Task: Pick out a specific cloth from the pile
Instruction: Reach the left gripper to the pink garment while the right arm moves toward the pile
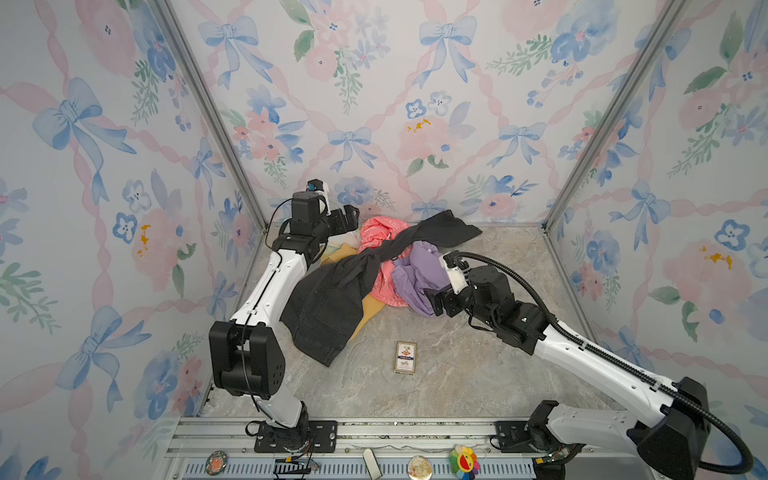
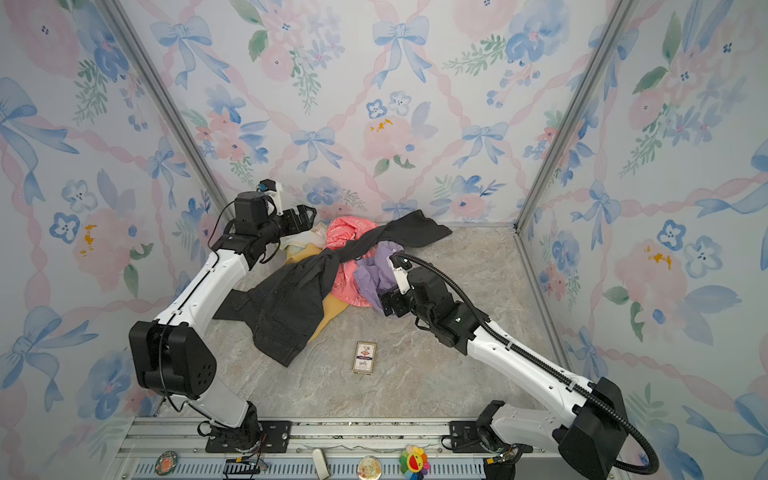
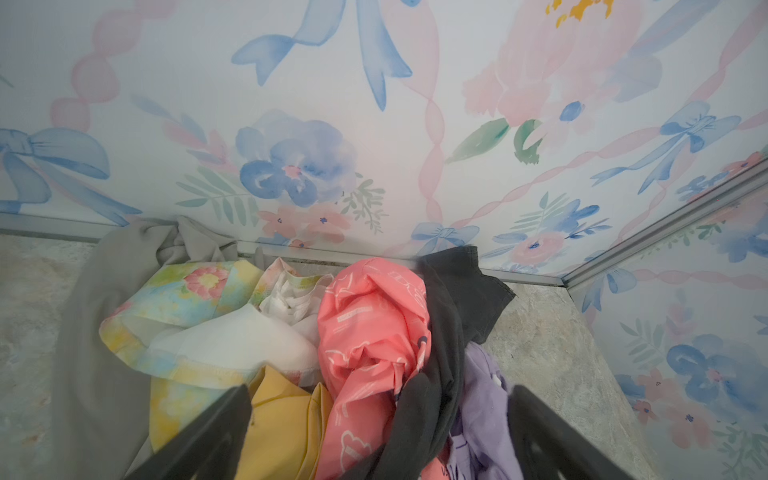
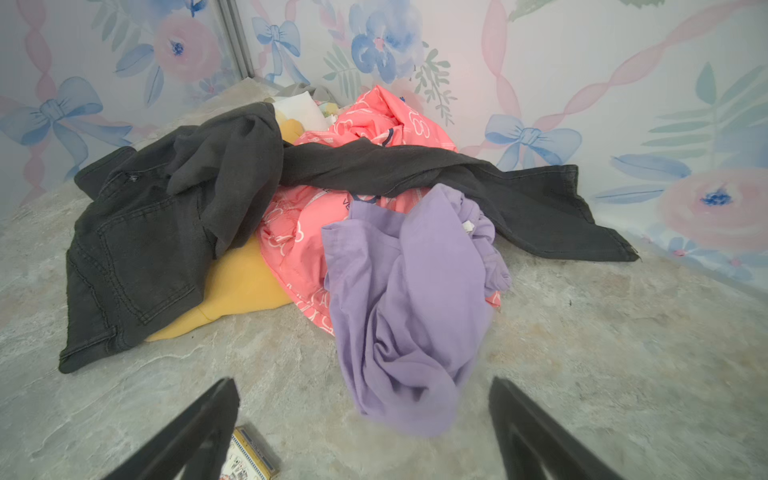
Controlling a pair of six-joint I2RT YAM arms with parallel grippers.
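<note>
Hovering at pile (image 1: 332,299): left tool (image 1: 351,216) wide open, empty; right tool (image 1: 436,305) likewise, beside lilac cloth (image 1: 415,274).

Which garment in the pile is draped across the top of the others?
The dark grey jeans: one leg stretches across the coral-pink cloth, and the seat covers the mustard-yellow cloth. No other garment spans the pile.

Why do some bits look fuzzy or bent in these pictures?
Right wrist view: the lilac cloth blurs at its near edge. Left wrist view: the pale grey cloth looks soft. Both top views: evenly lit, but the corner posts splay outward.
</note>
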